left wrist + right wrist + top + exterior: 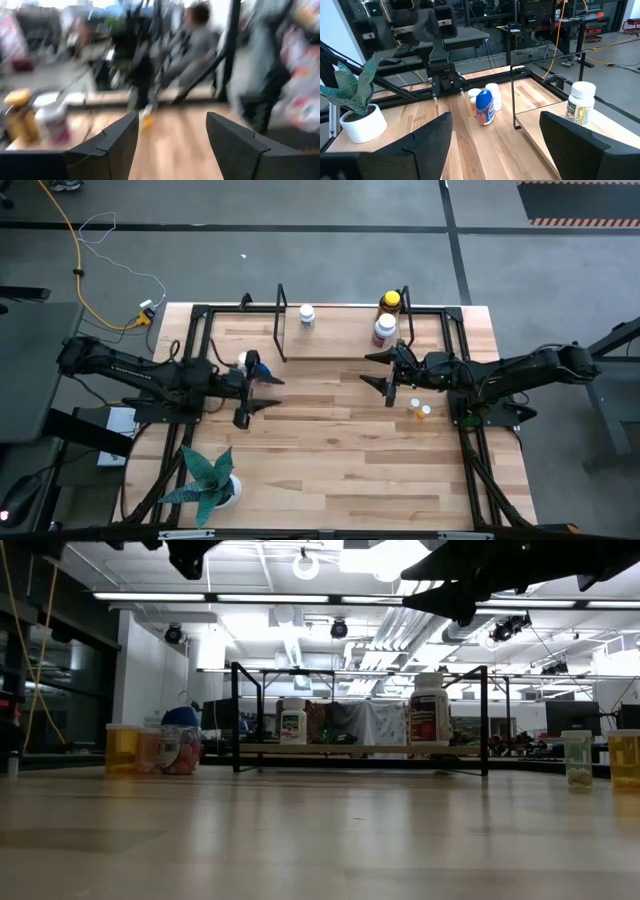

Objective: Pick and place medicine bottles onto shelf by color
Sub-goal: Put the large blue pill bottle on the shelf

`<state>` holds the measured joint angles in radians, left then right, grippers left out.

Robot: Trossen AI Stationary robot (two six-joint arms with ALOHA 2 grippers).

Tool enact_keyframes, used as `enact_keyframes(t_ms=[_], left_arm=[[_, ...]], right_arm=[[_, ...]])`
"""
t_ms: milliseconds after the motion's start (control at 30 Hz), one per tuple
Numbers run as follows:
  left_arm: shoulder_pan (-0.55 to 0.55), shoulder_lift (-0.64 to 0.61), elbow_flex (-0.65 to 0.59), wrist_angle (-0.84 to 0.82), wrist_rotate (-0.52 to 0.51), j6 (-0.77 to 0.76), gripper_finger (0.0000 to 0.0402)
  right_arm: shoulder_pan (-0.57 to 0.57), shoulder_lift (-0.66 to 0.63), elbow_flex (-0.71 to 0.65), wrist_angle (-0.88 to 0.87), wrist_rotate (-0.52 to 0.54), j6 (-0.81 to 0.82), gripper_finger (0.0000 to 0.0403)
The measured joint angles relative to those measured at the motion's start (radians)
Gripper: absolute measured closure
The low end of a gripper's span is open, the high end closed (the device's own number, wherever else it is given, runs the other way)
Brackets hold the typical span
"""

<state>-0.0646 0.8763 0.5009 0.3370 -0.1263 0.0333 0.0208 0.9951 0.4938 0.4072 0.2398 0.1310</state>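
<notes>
In the high view the shelf (340,340) sits at the upper centre of the frame on the wooden surface (330,450), and it already carries three medicine bottles: a small white one (306,316) toward its left end, and at its right end an amber bottle with a yellow cap (390,303) just beside a larger white bottle (384,330). A blue-capped bottle (253,363) stands with a few small companions left of centre, close to the left pincer (258,392), whose fingers are spread wide and empty. Two tiny vials, one orange and one pale green, stand right of centre, near the right pincer (390,377), which is also wide open with nothing held and hangs above the surface beside the shelf's right end. In the right wrist view the blue-capped bottle (485,107) looks like light, rigid plastic with a smooth, rather slippery round wall; it should tip easily, so I would take it across the body below the cap, squarely and low. The vials seem lighter still and easy to knock over, so a gentle, centred close looks wise.
</notes>
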Motion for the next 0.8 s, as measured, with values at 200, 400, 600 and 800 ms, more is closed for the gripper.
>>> enact_keyframes(t_ms=[200, 400, 600, 800], left_arm=[[-0.068, 0.042, 0.170, -0.513, -0.338, -0.087, 0.0161], [-0.036, 0.096, 0.292, -0.938, -0.296, -0.105, 0.0148], [0.044, 0.188, 0.338, -1.119, -0.293, 0.008, 0.0147], [0.134, 0.298, 0.369, -1.134, -0.278, 0.231, 0.0147]], right_arm=[[0.000, 0.000, 0.000, -0.003, 0.000, 0.002, 0.0112], [0.000, 0.000, 0.000, -0.007, 0.000, 0.002, 0.0112], [0.000, 0.000, 0.000, -0.007, 0.000, 0.022, 0.0112], [0.000, 0.000, 0.000, -0.007, 0.000, 0.021, 0.0112]])
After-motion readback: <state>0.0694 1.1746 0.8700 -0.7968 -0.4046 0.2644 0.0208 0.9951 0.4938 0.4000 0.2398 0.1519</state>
